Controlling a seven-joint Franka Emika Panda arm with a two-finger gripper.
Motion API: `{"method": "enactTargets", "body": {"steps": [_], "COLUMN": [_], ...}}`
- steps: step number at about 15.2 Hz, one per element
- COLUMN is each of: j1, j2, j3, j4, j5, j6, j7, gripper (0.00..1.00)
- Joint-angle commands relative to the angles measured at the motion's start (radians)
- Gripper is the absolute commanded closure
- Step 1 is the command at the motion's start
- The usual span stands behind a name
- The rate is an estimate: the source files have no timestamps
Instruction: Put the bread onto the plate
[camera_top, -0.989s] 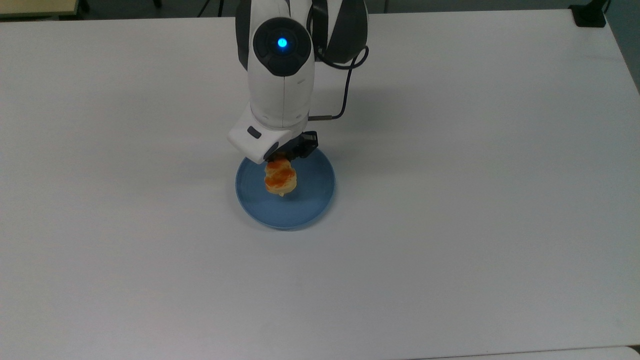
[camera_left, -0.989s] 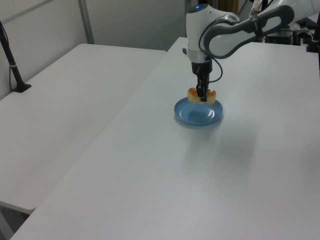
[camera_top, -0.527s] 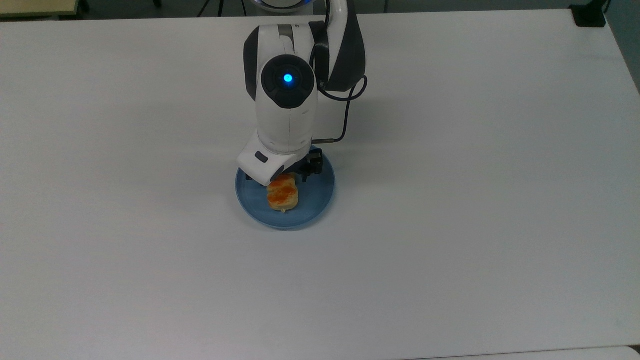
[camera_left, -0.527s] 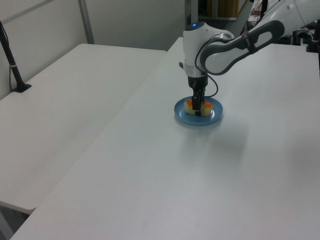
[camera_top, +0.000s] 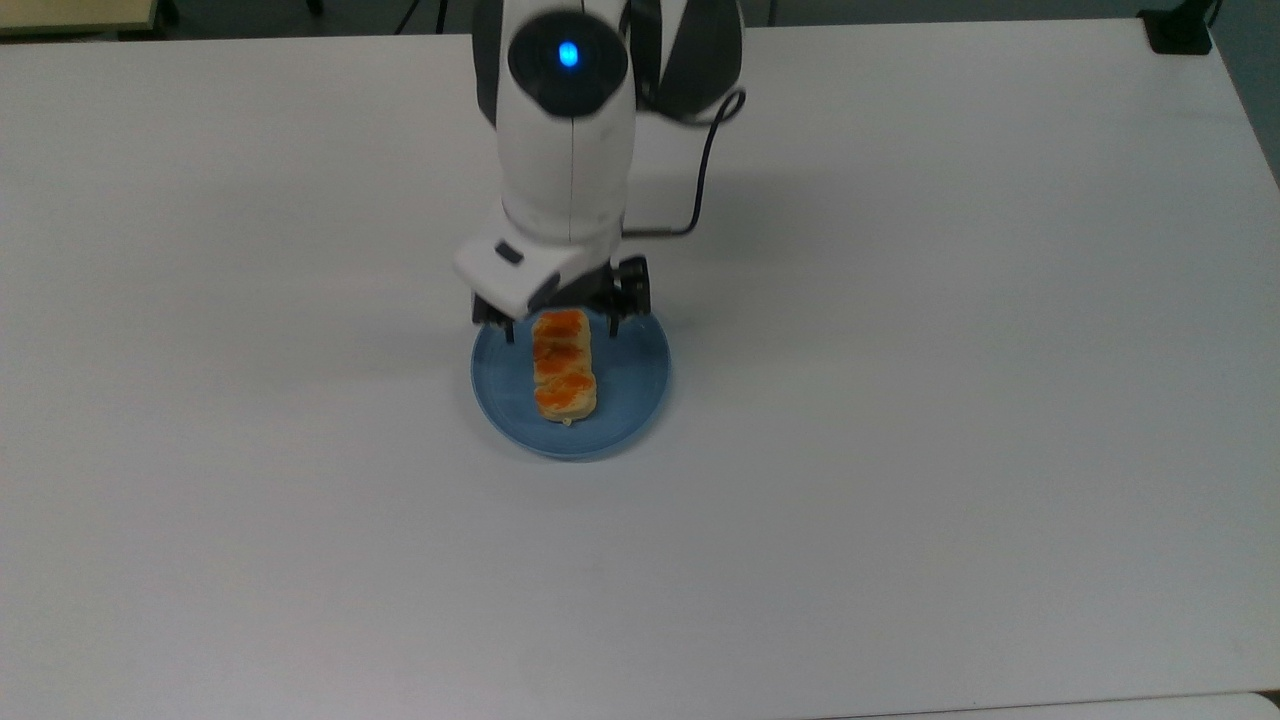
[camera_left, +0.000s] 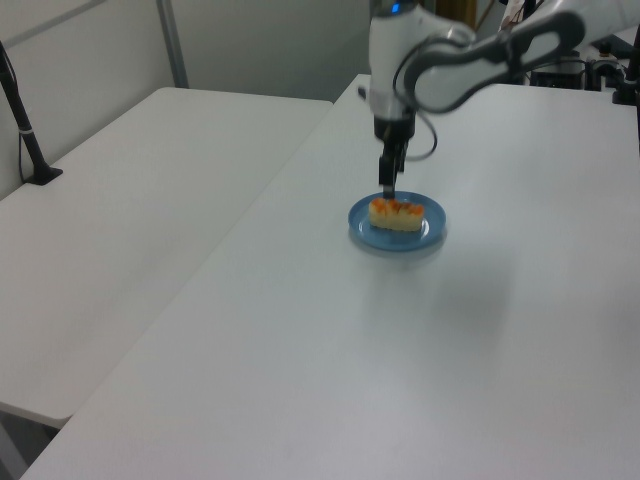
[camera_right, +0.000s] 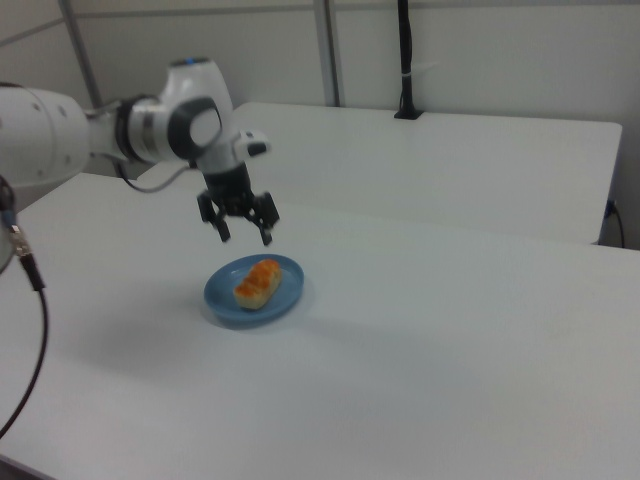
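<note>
Right view is revealing the gripper (camera_right: 245, 233) hanging spread, empty, above the round blue plate (camera_right: 219, 295), where the oblong orange-patched bread (camera_right: 257, 281) is lying flat.

Below your gripper (camera_top: 562, 328), whose fingers (camera_right: 223, 229) are black under a white housing, the bread (camera_top: 562, 365) is pale yellow with three glossy orange-brown patches along its top. Under it you see the plate (camera_top: 630, 385) in plain light blue, with faint concentric rings. The table (camera_top: 950, 400) around it is plain white, and a blue light (camera_top: 568, 53) glows on the arm above.
</note>
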Motion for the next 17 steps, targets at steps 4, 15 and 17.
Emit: {"method": "enactTargets", "body": {"steps": [4,15,17], "j1": [-0.042,-0.056,-0.056], "j2": [-0.342,-0.399,-0.399], "j3": [-0.004,-0.001,-0.001], "j4": [-0.054,-0.053,-0.053], "j5": [0.008,0.012,0.012], "j6": [-0.327,-0.398,-0.398], "j7": [0.052,0.052,0.052], "gripper": [0.0,0.0,0.0]}}
